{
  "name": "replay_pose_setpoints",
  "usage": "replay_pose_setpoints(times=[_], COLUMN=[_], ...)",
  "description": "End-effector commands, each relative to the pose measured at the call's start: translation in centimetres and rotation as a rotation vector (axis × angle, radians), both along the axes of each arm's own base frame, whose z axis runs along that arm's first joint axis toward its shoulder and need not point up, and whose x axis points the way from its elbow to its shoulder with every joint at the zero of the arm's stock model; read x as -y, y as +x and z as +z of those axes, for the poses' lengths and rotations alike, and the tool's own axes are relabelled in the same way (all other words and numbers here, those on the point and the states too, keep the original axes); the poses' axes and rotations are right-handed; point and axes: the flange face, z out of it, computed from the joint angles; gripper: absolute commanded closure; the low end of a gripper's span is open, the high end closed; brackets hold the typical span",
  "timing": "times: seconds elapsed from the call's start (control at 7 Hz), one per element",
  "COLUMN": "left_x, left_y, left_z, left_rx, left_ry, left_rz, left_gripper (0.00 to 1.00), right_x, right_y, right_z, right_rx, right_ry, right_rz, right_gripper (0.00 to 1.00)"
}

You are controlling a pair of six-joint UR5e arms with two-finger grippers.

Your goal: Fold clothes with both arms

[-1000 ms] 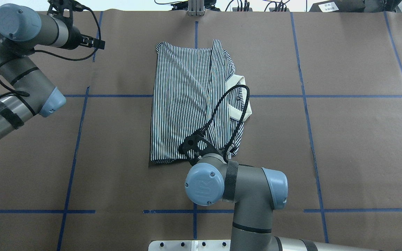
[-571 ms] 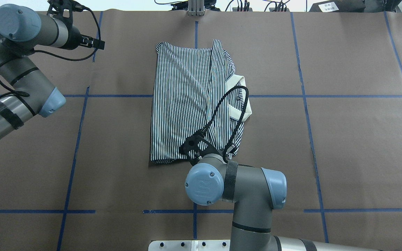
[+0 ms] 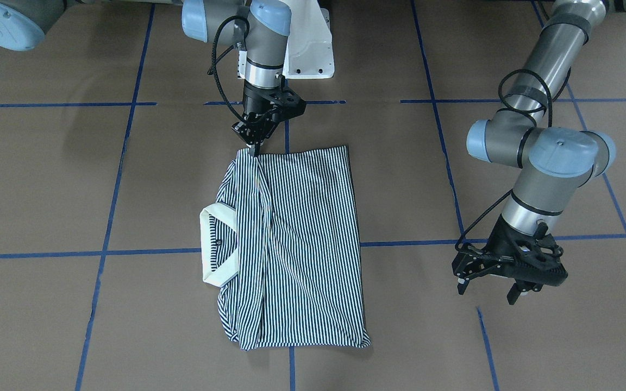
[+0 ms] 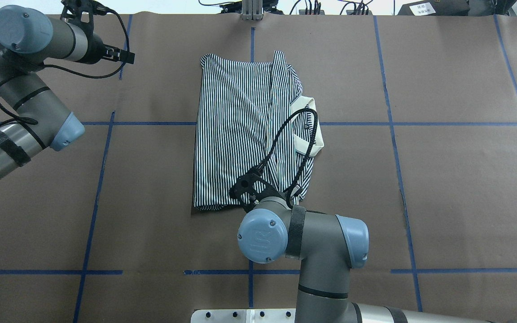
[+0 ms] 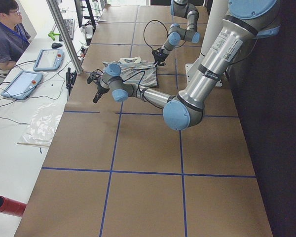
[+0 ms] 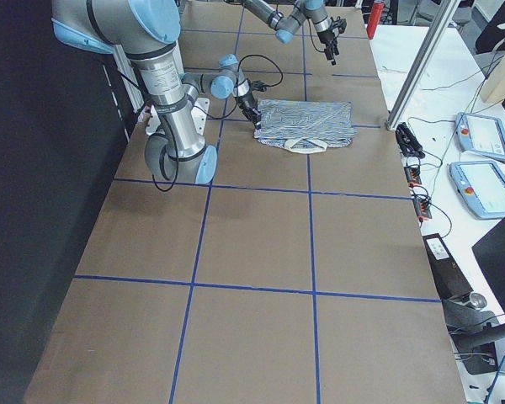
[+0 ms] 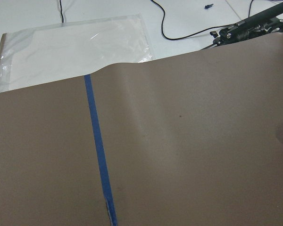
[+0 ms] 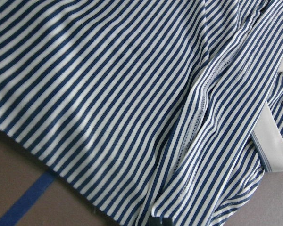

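The striped polo shirt (image 3: pixel 302 244) lies folded into a tall rectangle in the middle of the table (image 4: pixel 442 179), its white collar (image 4: pixel 305 130) sticking out on one side. My right gripper (image 3: pixel 253 147) points down at the shirt's corner nearest the robot base, and its fingers are shut on the striped edge there. In the right wrist view the striped cloth (image 8: pixel 108 94) fills the frame. In the overhead view the wrist hides only part of that gripper. My left gripper (image 3: pixel 487 292) hangs open and holds nothing above bare paper, well away from the shirt.
Brown paper with a blue tape grid (image 4: pixel 101 179) covers the table. The white pedestal base (image 3: pixel 307 49) stands behind the shirt. A clear plastic bag (image 7: pixel 70 47) lies beyond the table edge. A person (image 5: pixel 5 34) sits at a side desk with tablets (image 5: pixel 22 84).
The right arm's wrist and its cable loop have shifted very slightly. The shirt and the left arm look the same.
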Motion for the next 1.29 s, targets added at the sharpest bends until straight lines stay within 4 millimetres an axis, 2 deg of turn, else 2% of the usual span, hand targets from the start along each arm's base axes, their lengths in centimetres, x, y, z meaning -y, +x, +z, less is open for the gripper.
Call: replay_pose_setpoints(times=[0.0, 0.43, 0.71, 0.86, 1.0, 1.14], left_x=[0.0, 0.0, 0.0, -0.1, 0.0, 0.0], left_y=[0.0, 0.0, 0.0, 0.1, 0.0, 0.0], left_z=[0.0, 0.0, 0.0, 0.0, 0.0, 0.0], left_rx=[0.000, 0.000, 0.000, 0.000, 0.000, 0.000], left_ry=[0.000, 0.000, 0.000, 0.000, 0.000, 0.000], left_rz=[0.000, 0.000, 0.000, 0.002, 0.000, 0.000], left_gripper=[0.00, 0.00, 0.00, 0.00, 0.00, 0.00], right_x=[0.9, -0.2, -0.7, -0.8, -1.0, -1.1], right_y=[1.6, 6.4, 6.6, 6.6, 6.7, 6.6], right_z=[-0.9, 4.5, 6.3, 6.5, 6.9, 6.8], right_rx=[0.021, -0.013, -0.034, -0.032, -0.035, -0.009], right_ry=[0.013, -0.006, -0.021, -0.028, -0.033, -0.059], right_rz=[0.006, 0.015, 0.023, 0.029, 0.034, 0.076], right_gripper=[1.00, 1.00, 1.00, 1.00, 0.94, 0.45])
